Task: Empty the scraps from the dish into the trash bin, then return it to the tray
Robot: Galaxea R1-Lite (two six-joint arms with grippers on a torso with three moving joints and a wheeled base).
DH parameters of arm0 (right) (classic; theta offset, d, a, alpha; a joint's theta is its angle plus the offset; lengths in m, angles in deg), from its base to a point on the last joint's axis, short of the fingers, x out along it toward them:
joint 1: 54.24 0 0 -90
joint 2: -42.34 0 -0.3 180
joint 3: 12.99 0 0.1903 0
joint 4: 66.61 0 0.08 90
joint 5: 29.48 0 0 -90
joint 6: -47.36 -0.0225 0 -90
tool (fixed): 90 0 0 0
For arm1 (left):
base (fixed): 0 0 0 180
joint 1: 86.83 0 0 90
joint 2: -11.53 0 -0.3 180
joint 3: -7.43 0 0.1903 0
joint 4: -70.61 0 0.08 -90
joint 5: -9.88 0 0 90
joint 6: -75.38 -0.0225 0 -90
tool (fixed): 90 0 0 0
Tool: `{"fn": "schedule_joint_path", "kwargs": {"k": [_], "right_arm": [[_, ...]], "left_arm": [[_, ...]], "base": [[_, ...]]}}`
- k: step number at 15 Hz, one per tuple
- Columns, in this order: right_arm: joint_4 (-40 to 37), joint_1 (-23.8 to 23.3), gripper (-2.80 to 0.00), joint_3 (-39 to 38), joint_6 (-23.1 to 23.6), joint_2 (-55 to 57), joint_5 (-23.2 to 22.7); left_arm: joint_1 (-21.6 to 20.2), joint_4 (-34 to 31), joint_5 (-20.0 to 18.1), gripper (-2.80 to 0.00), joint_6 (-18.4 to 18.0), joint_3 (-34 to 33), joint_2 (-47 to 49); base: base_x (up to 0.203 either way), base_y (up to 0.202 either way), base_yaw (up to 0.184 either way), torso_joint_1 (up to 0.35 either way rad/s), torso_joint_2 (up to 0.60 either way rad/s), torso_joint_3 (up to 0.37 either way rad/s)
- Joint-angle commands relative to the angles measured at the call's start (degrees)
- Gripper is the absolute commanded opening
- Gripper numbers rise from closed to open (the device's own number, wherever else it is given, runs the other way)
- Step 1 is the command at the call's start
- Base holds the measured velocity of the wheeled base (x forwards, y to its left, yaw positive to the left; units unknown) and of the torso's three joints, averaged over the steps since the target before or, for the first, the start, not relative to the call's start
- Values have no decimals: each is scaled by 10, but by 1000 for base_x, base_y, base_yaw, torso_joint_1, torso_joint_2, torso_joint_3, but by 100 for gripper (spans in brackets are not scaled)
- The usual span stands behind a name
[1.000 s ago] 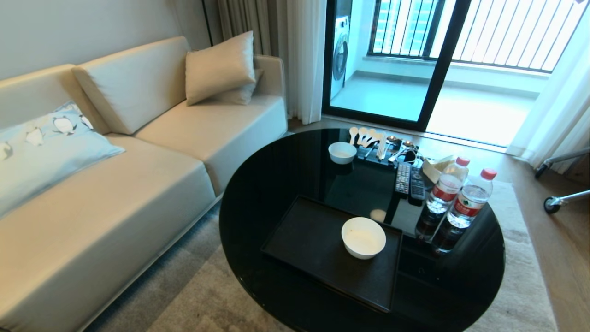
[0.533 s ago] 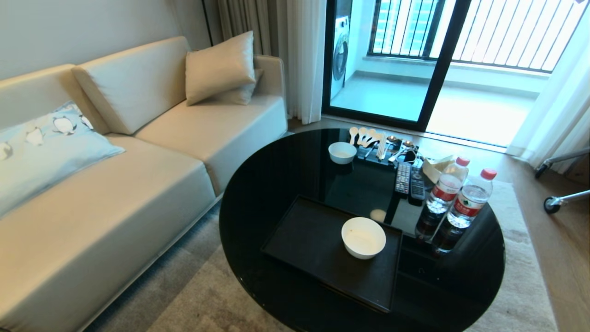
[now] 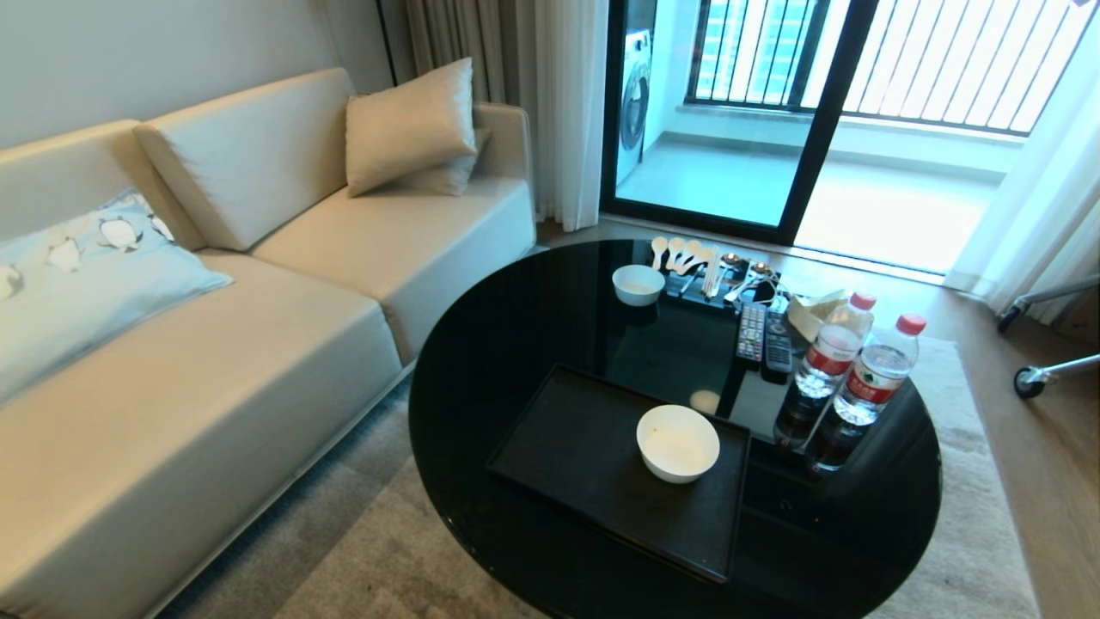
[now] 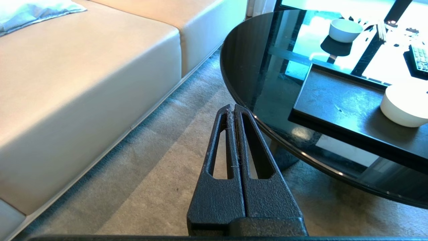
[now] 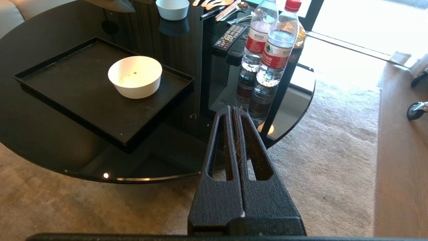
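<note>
The dish [image 3: 677, 442] is a small white bowl with faint orange traces inside; it stands upright on the right part of the black tray [image 3: 576, 447] on the round black glass table. The right wrist view shows the dish [image 5: 135, 76] and tray [image 5: 67, 77] too. No scraps are visible in the dish beyond small specks. The trash bin is out of view. My left gripper [image 4: 232, 106] is shut and empty, low beside the table's near-left edge over the carpet. My right gripper [image 5: 231, 108] is shut and empty, at the table's near-right edge. Neither arm shows in the head view.
A second white bowl [image 3: 638, 284] sits at the table's far side beside a cutlery stand with spoons [image 3: 687, 258]. Two remotes [image 3: 763, 334] and two water bottles [image 3: 851, 378] stand on the right. A beige sofa [image 3: 215, 344] lies left; a wheeled stand [image 3: 1031, 378] is at far right.
</note>
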Motion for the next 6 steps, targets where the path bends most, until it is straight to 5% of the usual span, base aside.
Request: {"fn": "schedule_joint_path", "kwargs": {"k": [1,6], "right_arm": [[0,0,-280,0,1,1,5],[0,0,-280,0,2,1,4]], "left_arm": [[0,0,0,-280,1,0,0],[0,0,0,-280,1,0,0]], "base": [[0,0,0,0,0,0],[0,0,0,0,0,0]]}}
